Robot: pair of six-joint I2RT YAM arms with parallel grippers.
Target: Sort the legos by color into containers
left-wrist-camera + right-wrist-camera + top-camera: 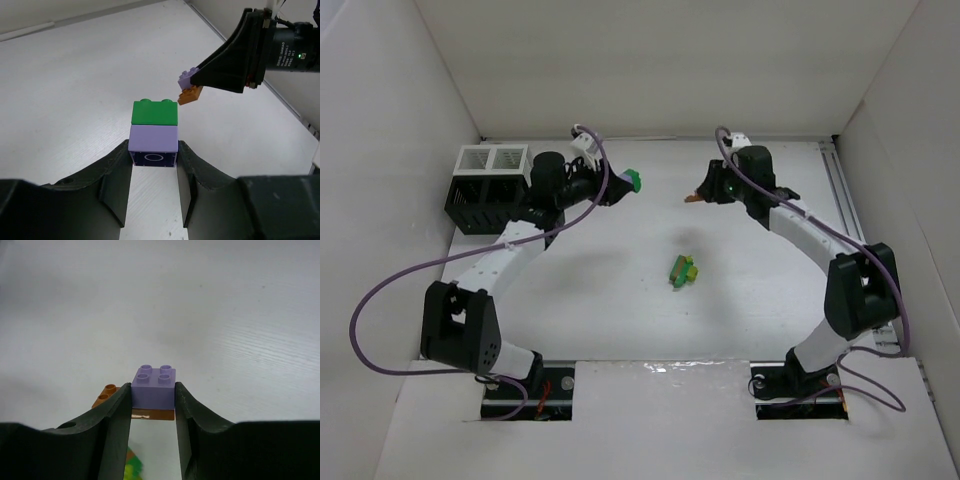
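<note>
My left gripper [625, 183] is shut on a lilac brick [153, 145] with a green brick [154, 112] stuck to it, held above the table right of the rack. My right gripper [698, 194] is shut on another lilac brick [154, 387] joined to an orange brick [106, 394]; the pair also shows in the left wrist view [189, 86]. The two grippers face each other, apart. A small clump of green and yellow-green bricks [682, 270] lies mid-table. The black slatted rack with a white rim [488, 187] stands at the far left.
White walls enclose the table on three sides. A metal rail [847, 190] runs along the right edge. Purple cables loop from both arms.
</note>
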